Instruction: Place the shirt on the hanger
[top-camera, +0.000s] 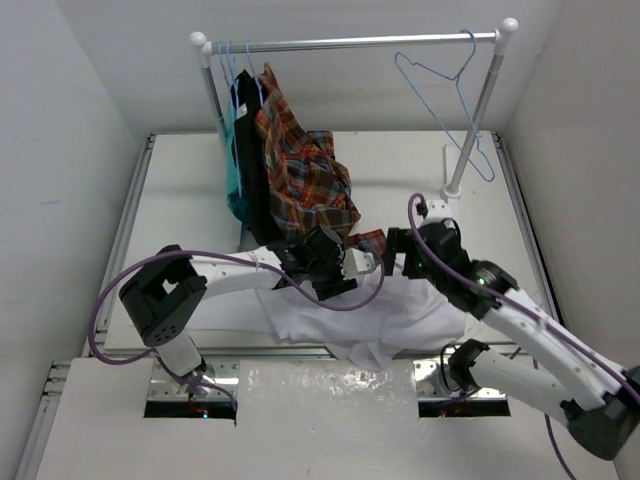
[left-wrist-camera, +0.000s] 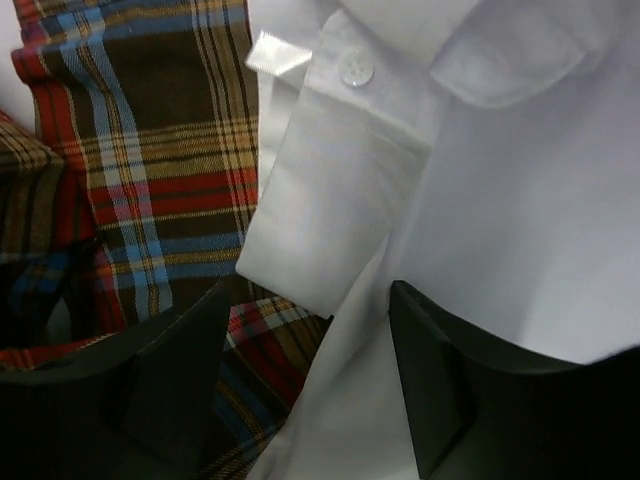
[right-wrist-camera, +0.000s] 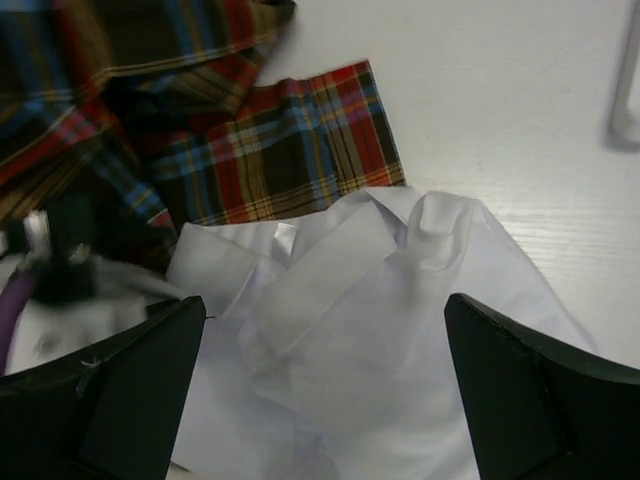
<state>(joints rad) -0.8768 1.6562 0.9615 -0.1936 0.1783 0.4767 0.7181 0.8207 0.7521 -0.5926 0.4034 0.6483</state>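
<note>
The white shirt (top-camera: 372, 312) lies crumpled on the table's near middle, collar end toward the back. The bare light-blue hanger (top-camera: 447, 95) hangs at the right end of the rail, far from both grippers. My left gripper (top-camera: 338, 266) is open over the shirt's back left edge. In the left wrist view (left-wrist-camera: 305, 390) a fold of the shirt (left-wrist-camera: 520, 200) lies between the spread fingers (left-wrist-camera: 430, 385). My right gripper (top-camera: 396, 250) is open well above the shirt. In the right wrist view (right-wrist-camera: 325, 390) its wide-spread fingers (right-wrist-camera: 510, 395) frame the shirt (right-wrist-camera: 400, 330).
A red-orange plaid shirt (top-camera: 300, 170) hangs at the rail's left end and drapes onto the table, its cuff (right-wrist-camera: 290, 150) touching the white shirt. Black and teal garments (top-camera: 238, 150) hang beside it. The rail (top-camera: 350, 42) stands on posts; the right post (top-camera: 470, 130) is behind my right arm.
</note>
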